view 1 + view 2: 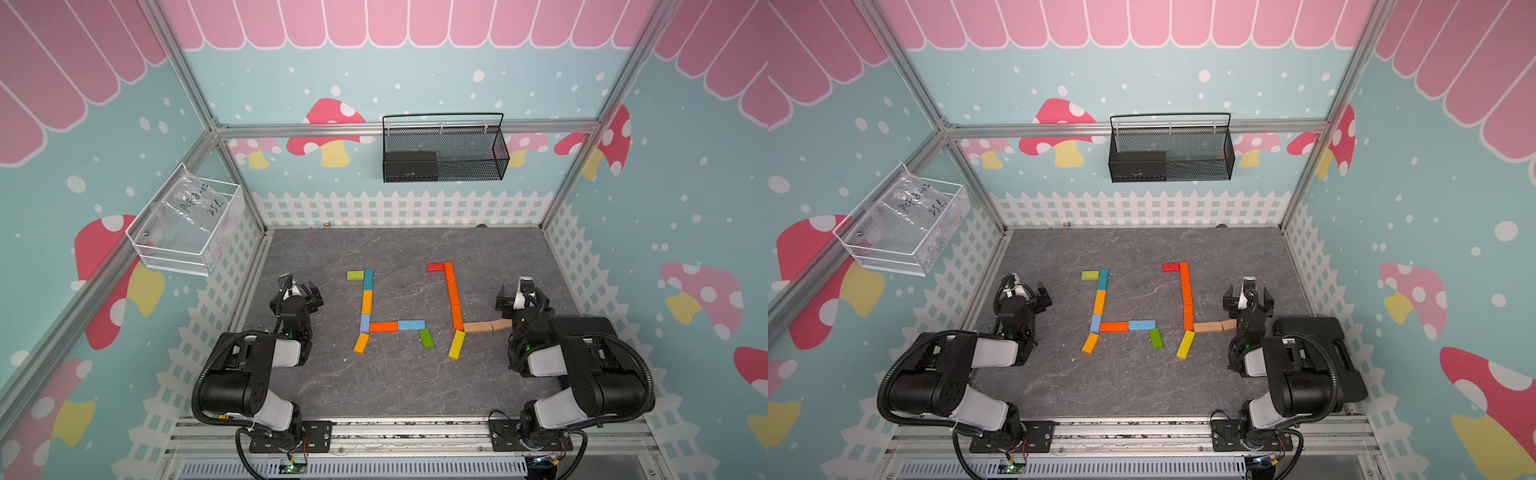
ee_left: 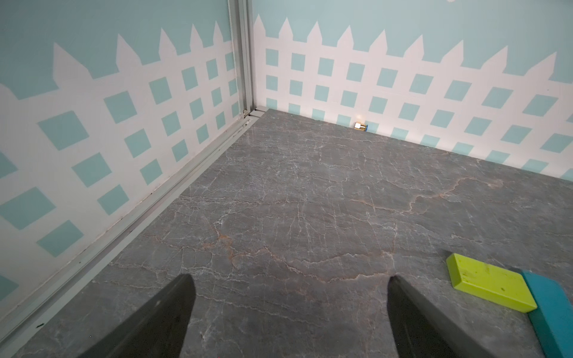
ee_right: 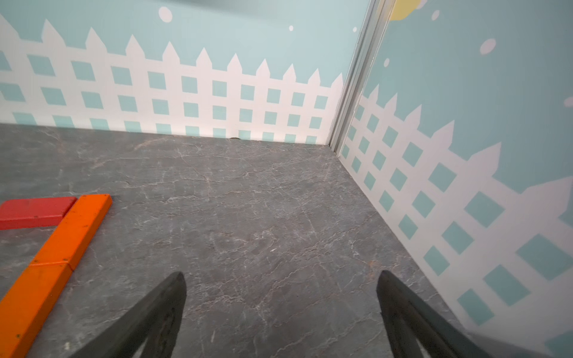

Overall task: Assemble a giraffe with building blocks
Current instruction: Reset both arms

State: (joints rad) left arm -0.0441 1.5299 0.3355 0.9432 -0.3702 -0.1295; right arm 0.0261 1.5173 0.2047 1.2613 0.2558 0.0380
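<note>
The building blocks lie flat on the grey table (image 1: 399, 386) in two figures. The left figure has a lime block (image 1: 355, 274), a teal one (image 1: 368, 279), an orange one (image 1: 366, 301), a light blue one (image 1: 365, 323), an orange-red one (image 1: 383, 327), a blue one (image 1: 411, 325) and two slanted legs (image 1: 361, 343). The right figure has a red block (image 1: 435, 267), an orange column (image 1: 452, 295), a yellow leg (image 1: 456, 355) and tan blocks (image 1: 478, 326). My left gripper (image 1: 295, 299) (image 2: 290, 277) is open and empty, left of the lime block (image 2: 490, 286). My right gripper (image 1: 520, 297) (image 3: 281, 274) is open and empty, right of the orange column (image 3: 77, 229).
A black mesh basket (image 1: 444, 153) hangs on the back wall and a white wire basket (image 1: 187, 224) on the left wall. A small brass fitting (image 2: 360, 126) lies at the back wall's foot. A black case (image 1: 590, 332) sits under the right arm. Fence-printed walls close three sides.
</note>
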